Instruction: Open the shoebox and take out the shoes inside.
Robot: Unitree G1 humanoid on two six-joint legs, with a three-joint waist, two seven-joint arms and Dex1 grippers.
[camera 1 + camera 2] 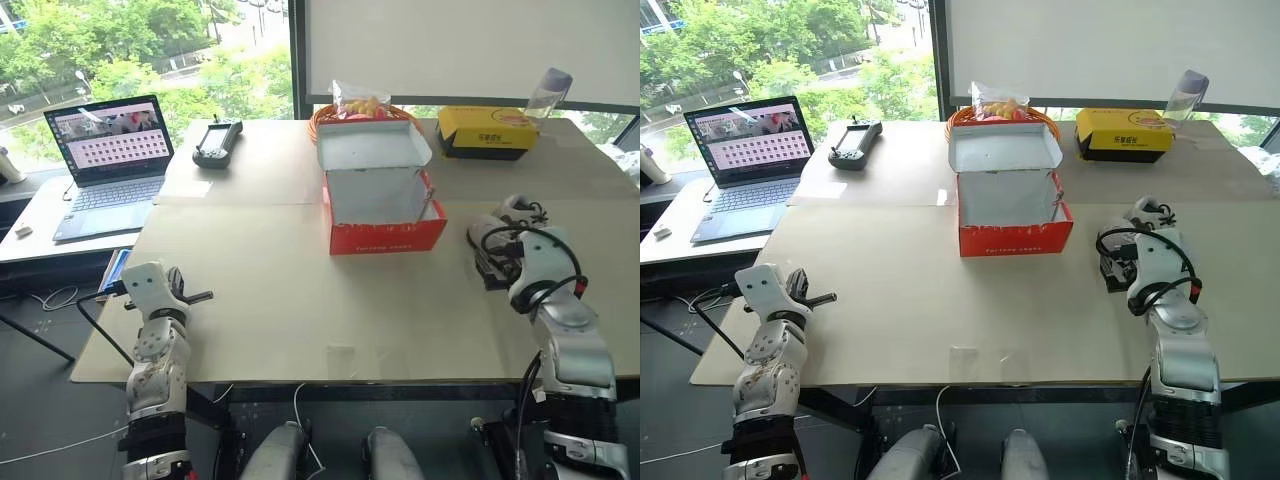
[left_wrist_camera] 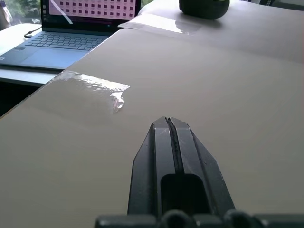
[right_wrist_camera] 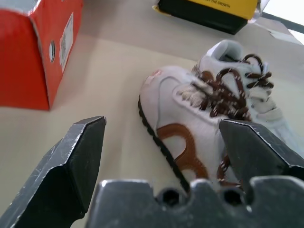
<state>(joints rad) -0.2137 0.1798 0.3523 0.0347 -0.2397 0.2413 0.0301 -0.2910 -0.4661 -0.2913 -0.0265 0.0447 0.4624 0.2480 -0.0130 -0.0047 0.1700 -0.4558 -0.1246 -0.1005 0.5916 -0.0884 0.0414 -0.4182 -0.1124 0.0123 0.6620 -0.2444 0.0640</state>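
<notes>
Left gripper [image 1: 205, 296] low over the near-left table [image 1: 280, 320] edge, fingers [image 2: 171, 142] pressed together, holding nothing; bare table and a taped patch ahead of it; well apart from everything in the task.
Right gripper [image 3: 164, 142] near the right table edge, fingers [image 3: 80, 156] wide apart, empty; the shoes [image 3: 209, 118] lie on the table just ahead of it, out of the box; nearer shoe's long axis runs slantwise away from the fingers, heel end nearer, laces up; right arm is clearly the nearer one.
The second shoe sits behind the first, mostly hidden; from the head views the arm covers much of the pair.
Shoebox [image 1: 385, 205] mid-table, lid hinged back, inside looks empty; far corners hard to see.
Beyond: yellow box [image 1: 487, 132], controller [image 1: 217, 142], laptop [image 1: 108, 165].
</notes>
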